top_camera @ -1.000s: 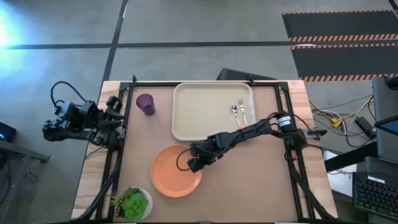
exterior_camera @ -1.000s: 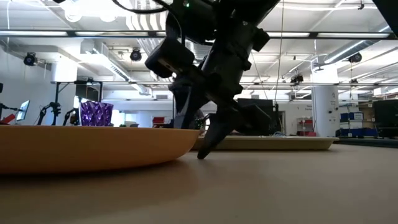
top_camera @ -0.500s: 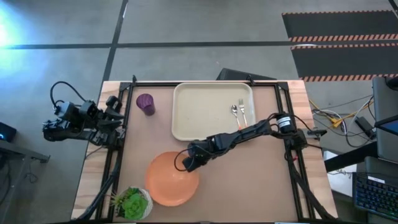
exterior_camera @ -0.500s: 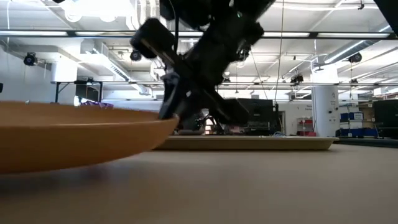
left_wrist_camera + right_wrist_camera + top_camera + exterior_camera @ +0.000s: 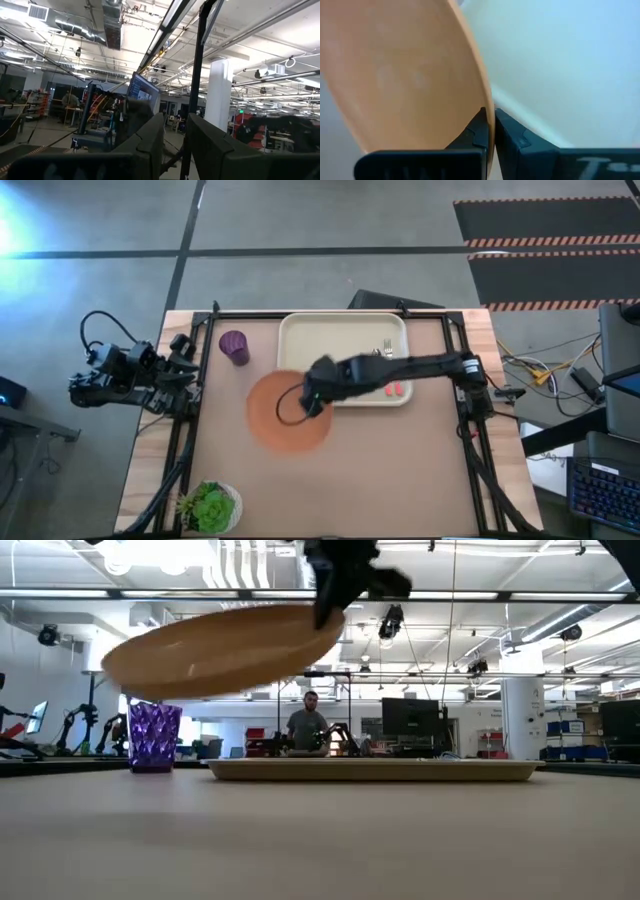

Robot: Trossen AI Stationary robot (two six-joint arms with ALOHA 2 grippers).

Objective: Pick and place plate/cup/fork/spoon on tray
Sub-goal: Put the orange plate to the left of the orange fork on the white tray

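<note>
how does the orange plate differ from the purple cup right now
The plate hangs tilted in the air, clamped at its rim by the right pincer; the cup stands upright on the table, untouched. The plate is wide and flat, the cup narrow and tall. Neither is on the tray.

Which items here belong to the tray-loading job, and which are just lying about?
Job items:
plate, held off the table by the right tool
cup, on the table
fork and spoon, on the tray
tray

Lying about:
potted plant, near table corner
left tool, parked off the table's side
</note>
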